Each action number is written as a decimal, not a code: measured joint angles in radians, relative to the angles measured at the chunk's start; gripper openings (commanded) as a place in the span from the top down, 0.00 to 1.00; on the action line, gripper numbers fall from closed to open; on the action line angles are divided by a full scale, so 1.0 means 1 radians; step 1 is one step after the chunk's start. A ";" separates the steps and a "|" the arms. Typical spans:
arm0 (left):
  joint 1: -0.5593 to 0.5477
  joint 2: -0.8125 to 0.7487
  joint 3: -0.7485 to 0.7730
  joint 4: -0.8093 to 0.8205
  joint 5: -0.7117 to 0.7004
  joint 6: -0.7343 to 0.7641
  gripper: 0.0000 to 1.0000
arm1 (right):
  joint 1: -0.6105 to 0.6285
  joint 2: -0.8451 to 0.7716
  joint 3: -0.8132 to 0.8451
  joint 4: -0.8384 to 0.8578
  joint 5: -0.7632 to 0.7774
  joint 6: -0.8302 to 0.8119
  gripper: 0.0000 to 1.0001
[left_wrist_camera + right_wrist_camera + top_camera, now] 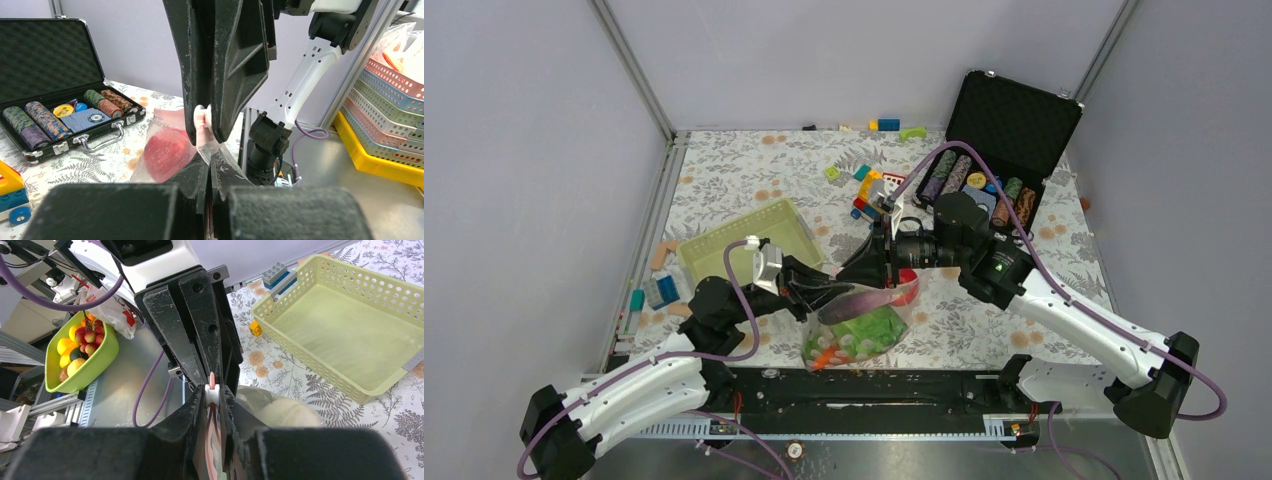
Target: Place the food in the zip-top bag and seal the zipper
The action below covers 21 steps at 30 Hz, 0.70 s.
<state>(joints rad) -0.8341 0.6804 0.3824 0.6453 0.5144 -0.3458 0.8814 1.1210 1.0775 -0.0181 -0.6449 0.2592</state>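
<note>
The clear zip-top bag (pixel 856 328) hangs between both grippers near the table's front edge. Inside it I see green leafy pieces (pixel 871 330), an orange carrot (pixel 824 358) and a red round piece (pixel 908 292), which also shows in the left wrist view (pixel 167 150). The pink-red zipper (pixel 871 298) runs along the bag's top. My left gripper (pixel 816 297) (pixel 209 162) is shut on the bag's mouth corner. My right gripper (pixel 872 272) (pixel 213 392) is shut on the white slider (pixel 212 394) of the zipper (pixel 212 440), right against the left fingertips (pixel 200 340).
A pale green slatted basket (pixel 749 240) (pixel 350 335) stands behind the left arm. An open black case of poker chips (pixel 999 150) (pixel 55 100) is at the back right. Building blocks (pixel 869 190) lie at mid-back, with more at the left edge (pixel 659 285).
</note>
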 measured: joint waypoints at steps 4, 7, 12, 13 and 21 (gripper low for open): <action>0.000 -0.006 0.000 -0.017 -0.034 -0.020 1.00 | 0.000 0.000 -0.002 0.000 0.007 -0.002 0.94; -0.007 -0.024 0.000 -0.043 -0.085 -0.042 1.00 | 0.000 0.000 -0.004 -0.007 0.027 -0.011 0.94; -0.016 -0.077 -0.053 -0.042 -0.173 -0.067 1.00 | 0.003 0.000 -0.029 -0.006 0.053 -0.027 0.93; -0.018 -0.088 -0.066 -0.038 -0.178 -0.071 1.00 | 0.005 0.001 -0.035 -0.006 0.054 -0.028 0.93; -0.018 -0.116 -0.093 -0.031 -0.194 -0.082 1.00 | 0.011 0.011 -0.043 -0.002 0.061 -0.038 0.94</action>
<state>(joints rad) -0.8524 0.5640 0.2893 0.6147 0.3202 -0.4278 0.8921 1.1324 1.0344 -0.0204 -0.5842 0.2214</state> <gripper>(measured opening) 0.008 0.188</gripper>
